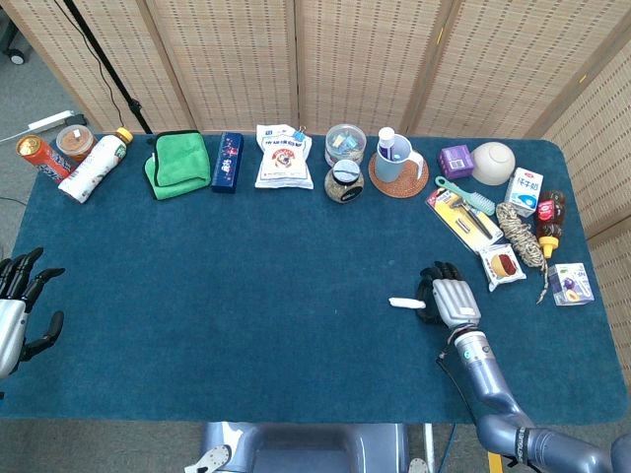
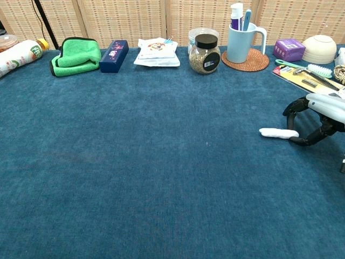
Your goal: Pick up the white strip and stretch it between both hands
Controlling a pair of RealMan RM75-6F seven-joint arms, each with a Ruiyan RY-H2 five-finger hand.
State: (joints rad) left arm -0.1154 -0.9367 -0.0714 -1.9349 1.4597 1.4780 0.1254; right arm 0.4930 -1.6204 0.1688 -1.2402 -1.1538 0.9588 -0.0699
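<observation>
The white strip [image 1: 405, 304] lies flat on the blue table cloth [image 1: 246, 286], right of centre; in the chest view the white strip [image 2: 278, 133] points left-right. My right hand [image 1: 449, 299] sits just right of it, fingers apart and arched. In the chest view my right hand [image 2: 318, 116] curves its fingers [image 2: 291, 107] above the strip's right end, the thumb low beside that end. The strip's right end is held between thumb and finger. My left hand [image 1: 15, 310] hovers at the table's far left edge with fingers spread, holding nothing; the chest view does not show it.
Along the back edge stand a green cloth [image 1: 178, 164], a blue box [image 1: 227, 162], a white pouch [image 1: 284, 155], jars [image 1: 344, 181] and a mug on a coaster [image 1: 396, 161]. Packets, rope [image 1: 523, 235] and tools [image 1: 463, 217] lie at the right, close behind my right hand.
</observation>
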